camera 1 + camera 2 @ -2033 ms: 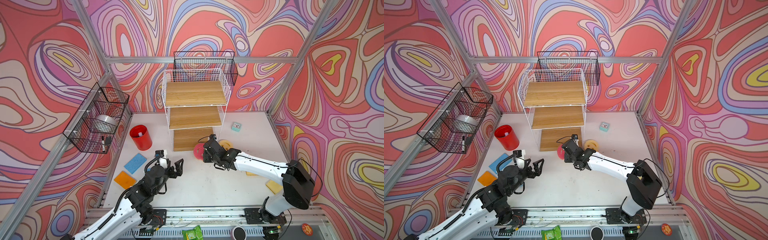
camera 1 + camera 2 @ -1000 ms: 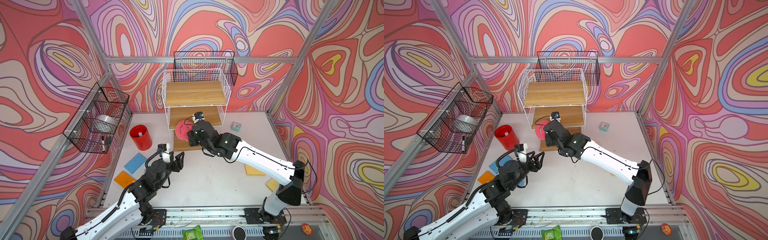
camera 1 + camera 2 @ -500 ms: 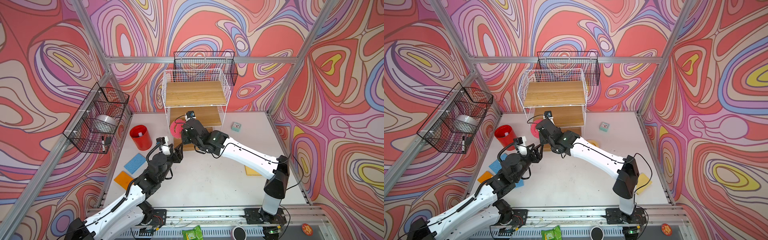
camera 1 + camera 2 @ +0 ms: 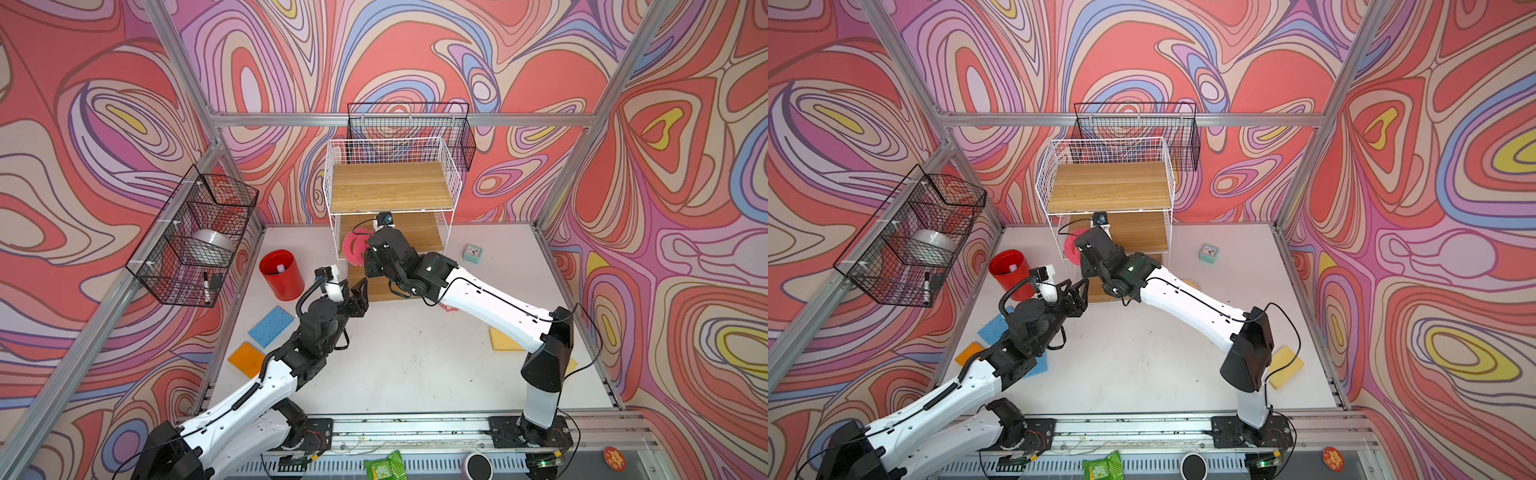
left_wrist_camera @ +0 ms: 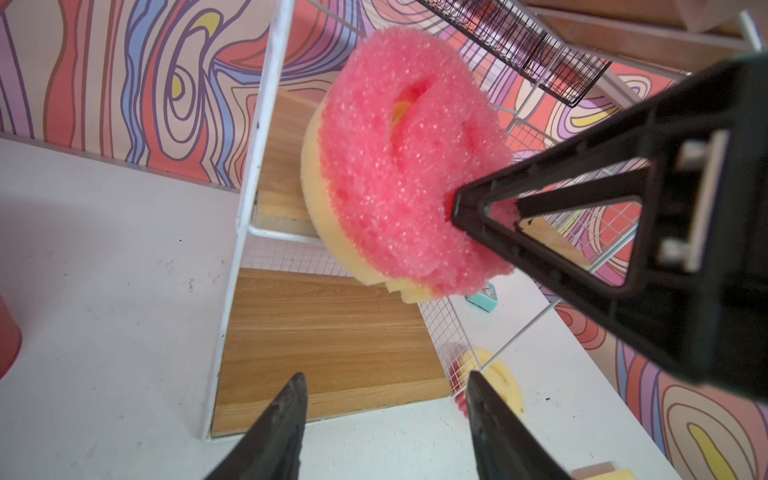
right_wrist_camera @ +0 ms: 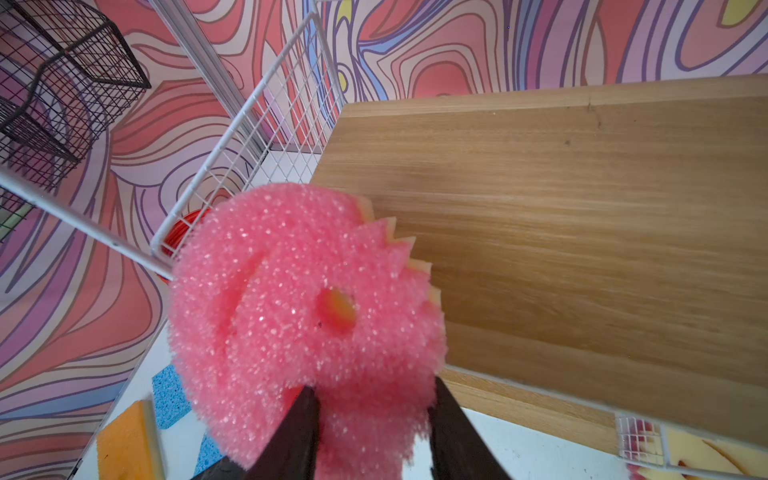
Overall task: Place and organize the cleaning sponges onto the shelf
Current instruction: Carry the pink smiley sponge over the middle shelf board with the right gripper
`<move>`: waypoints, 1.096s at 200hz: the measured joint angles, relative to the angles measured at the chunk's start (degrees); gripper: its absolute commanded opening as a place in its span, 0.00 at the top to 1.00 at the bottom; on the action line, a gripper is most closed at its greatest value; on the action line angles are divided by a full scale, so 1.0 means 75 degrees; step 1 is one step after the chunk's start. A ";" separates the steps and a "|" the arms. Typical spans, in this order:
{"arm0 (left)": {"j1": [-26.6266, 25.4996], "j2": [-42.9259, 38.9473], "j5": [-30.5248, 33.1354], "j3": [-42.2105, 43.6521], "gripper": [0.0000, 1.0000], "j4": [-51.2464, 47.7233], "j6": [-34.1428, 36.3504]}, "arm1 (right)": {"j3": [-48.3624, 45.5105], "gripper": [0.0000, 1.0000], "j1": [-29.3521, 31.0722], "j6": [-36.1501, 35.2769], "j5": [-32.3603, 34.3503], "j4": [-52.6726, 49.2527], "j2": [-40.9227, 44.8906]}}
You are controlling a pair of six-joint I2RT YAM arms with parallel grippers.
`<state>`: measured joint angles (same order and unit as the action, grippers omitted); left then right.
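Swirl-patterned walls (image 4: 124, 104), white shelf (image 4: 390, 187), right pincer (image 6: 372, 388) clamping pink round sponge (image 6: 291, 299), left pincer (image 5: 384, 376) parted, empty.

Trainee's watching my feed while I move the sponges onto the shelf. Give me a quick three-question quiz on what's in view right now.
1. True or false: the right pincer is shut on the round pink sponge.
2. The left pincer is: A) shut on a sponge, B) open and empty, C) out of every view.
3. What colour is the flat sponge lying nearest the red cup?
Key: 1 true; 2 B; 3 blue.
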<state>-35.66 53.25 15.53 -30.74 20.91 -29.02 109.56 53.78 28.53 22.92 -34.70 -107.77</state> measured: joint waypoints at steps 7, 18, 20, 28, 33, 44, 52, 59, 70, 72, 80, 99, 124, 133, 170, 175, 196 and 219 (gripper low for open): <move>0.0009 0.0070 0.0000 -0.0055 0.39 0.0044 0.0012 | 0.0009 0.56 -0.0009 0.0000 -0.0009 0.0017 -0.0017; 0.0029 0.0216 0.0015 -0.0149 0.39 0.0111 0.0015 | 0.0012 0.56 -0.0015 0.0000 -0.0026 0.0050 -0.0044; 0.0035 0.0239 0.0012 -0.0163 0.39 0.0117 0.0017 | 0.0015 0.56 -0.0017 0.0003 -0.0029 0.0055 -0.0052; 0.0050 0.0329 0.0017 -0.0192 0.39 0.0192 0.0017 | 0.0020 0.56 -0.0020 0.0000 -0.0041 0.0070 -0.0085; 0.0058 0.0382 0.0023 -0.0198 0.39 0.0233 0.0017 | 0.0020 0.56 -0.0029 0.0003 -0.0052 0.0076 -0.0108; 0.0067 0.0472 0.0023 -0.0201 0.39 0.0289 0.0020 | 0.0020 0.56 -0.0041 0.0000 -0.0076 0.0079 -0.0149; 0.0070 0.0519 0.0023 -0.0201 0.39 0.0321 0.0020 | 0.0020 0.55 -0.0061 0.0003 -0.0108 0.0079 -0.0178; 0.0070 0.0568 0.0023 -0.0204 0.39 0.0350 0.0020 | 0.0020 0.55 -0.0076 0.0003 -0.0122 0.0082 -0.0192; 0.0076 0.0641 0.0020 -0.0204 0.39 0.0399 0.0020 | 0.0020 0.54 -0.0108 0.0003 -0.0152 0.0082 -0.0204; 0.0079 0.0656 0.0023 -0.0204 0.39 0.0408 0.0020 | 0.0020 0.54 -0.0108 0.0003 -0.0154 0.0082 -0.0204; 0.0087 0.0691 0.0020 -0.0204 0.39 0.0431 0.0020 | 0.0020 0.53 -0.0131 0.0006 -0.0187 0.0085 -0.0207; 0.0119 0.0758 0.0020 -0.0207 0.39 0.0472 0.0020 | 0.0020 0.53 -0.0166 0.0006 -0.0233 0.0111 -0.0207; 0.0128 0.0874 0.0017 -0.0323 0.40 0.0507 0.0044 | 0.0029 0.52 -0.0175 0.0006 -0.0265 0.0114 -0.0207; 0.0149 0.0903 0.0017 -0.0379 0.40 0.0533 0.0047 | 0.0041 0.52 -0.0178 0.0006 -0.0280 0.0114 -0.0213; 0.0277 0.1037 -0.0017 -0.0519 0.42 0.0621 0.0050 | 0.0140 0.49 -0.0201 0.0015 -0.0353 0.0102 -0.0280; 0.0300 0.1064 -0.0029 -0.0536 0.42 0.0624 0.0050 | 0.0146 0.49 -0.0201 0.0017 -0.0370 0.0105 -0.0286; 0.0318 0.1174 -0.0070 -0.0568 0.42 0.0650 0.0050 | 0.0152 0.48 -0.0201 0.0020 -0.0405 0.0111 -0.0306; 0.0321 0.1285 -0.0076 -0.0624 0.42 0.0647 0.0073 | 0.0152 0.48 -0.0213 0.0023 -0.0440 0.0108 -0.0312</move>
<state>-33.26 62.89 14.96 -35.42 25.76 -28.47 110.69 52.18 28.71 19.62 -33.89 -110.10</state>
